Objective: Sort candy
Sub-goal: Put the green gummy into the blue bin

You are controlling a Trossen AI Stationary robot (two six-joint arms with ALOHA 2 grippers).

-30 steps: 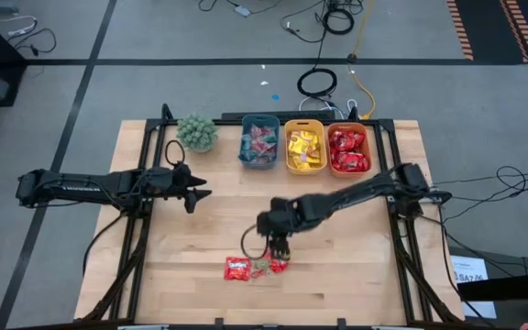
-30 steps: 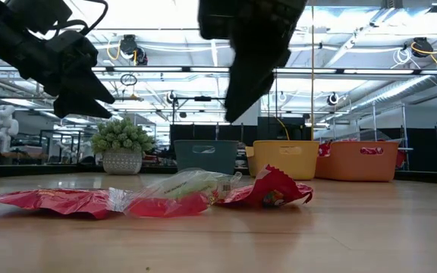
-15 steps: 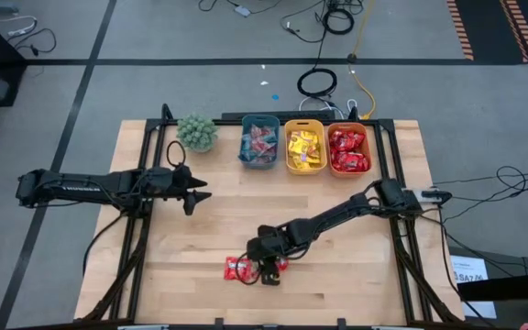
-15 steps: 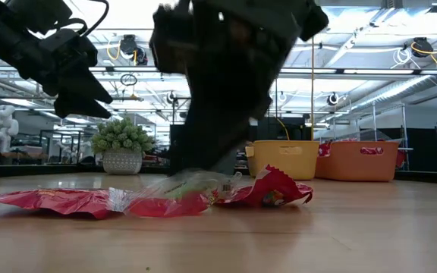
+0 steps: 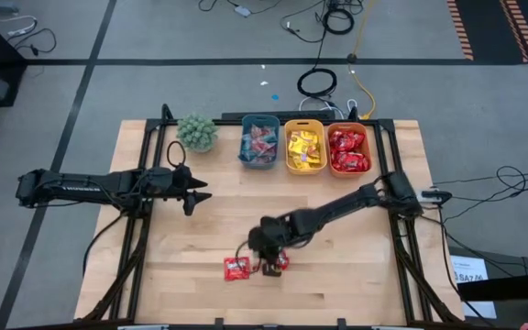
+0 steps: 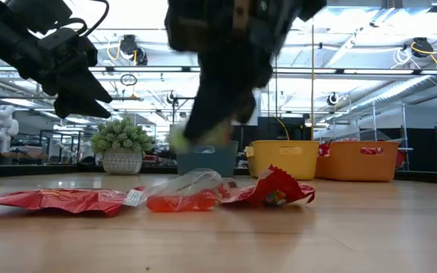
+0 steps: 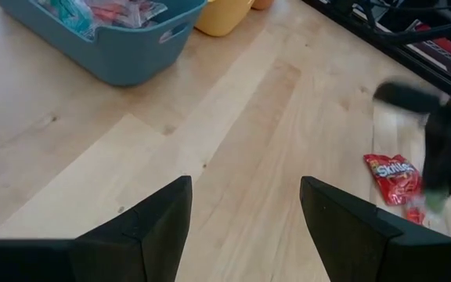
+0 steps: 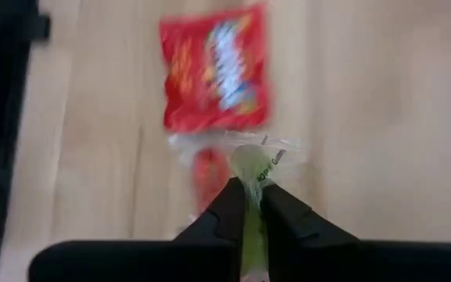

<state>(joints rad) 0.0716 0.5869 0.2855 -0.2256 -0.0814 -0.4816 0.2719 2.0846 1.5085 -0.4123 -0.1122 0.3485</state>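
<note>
The right claw is clamped on a pale green piece in a clear wrapper, lifted just above the near part of the counter, while the left claw hangs with its fingers apart over the counter's left side, well apart from the candy. One red packet on the counter reads "Skittles"; a second red packet lies close beside it, its print not legible. At the far edge, the teal bin holds pale blue and pink pieces, the yellow bin yellow packets, and the orange bin red packets, with a small green plant to their left.
</note>
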